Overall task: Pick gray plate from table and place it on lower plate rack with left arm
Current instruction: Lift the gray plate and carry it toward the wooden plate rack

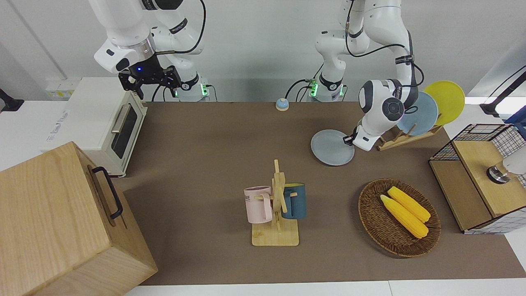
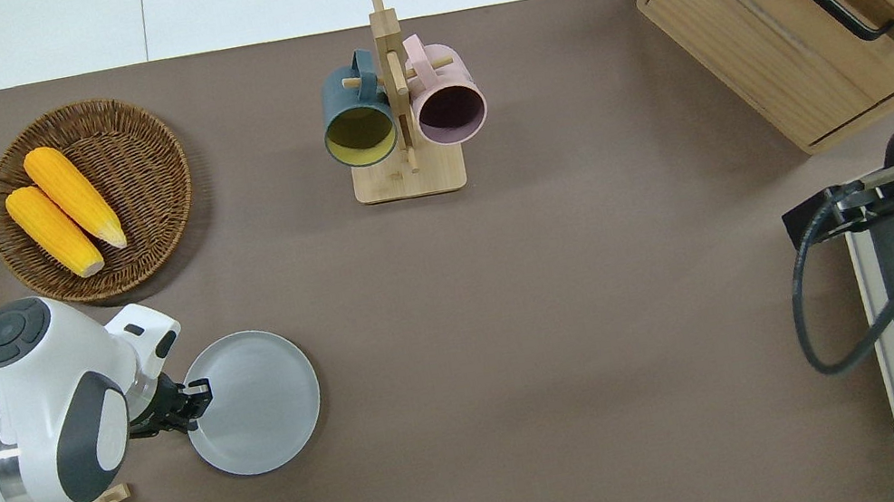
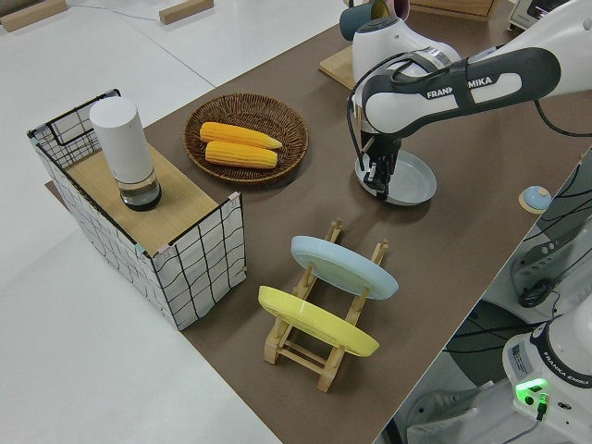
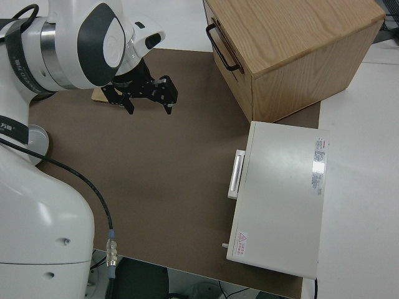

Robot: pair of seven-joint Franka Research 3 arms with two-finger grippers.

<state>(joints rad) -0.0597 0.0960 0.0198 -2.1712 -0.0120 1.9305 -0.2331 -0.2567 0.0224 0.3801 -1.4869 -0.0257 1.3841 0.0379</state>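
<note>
Your left arm's black two-finger gripper (image 2: 196,402) is down at the rim of the round pale gray plate (image 2: 257,401), which lies flat on the matte brown table (image 2: 564,286) just beside the small light-wood plate rack (image 3: 319,328). You cannot tell whether the fingers are clamped on the rim. Your right arm is parked.

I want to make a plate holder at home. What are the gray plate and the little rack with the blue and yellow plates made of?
The gray plate looks like smooth matte plastic or glazed ceramic, an even color with a soft sheen; which one I cannot tell. The lower plate rack looks like pale unpainted wood: light tan rails with upright pegs.
</note>
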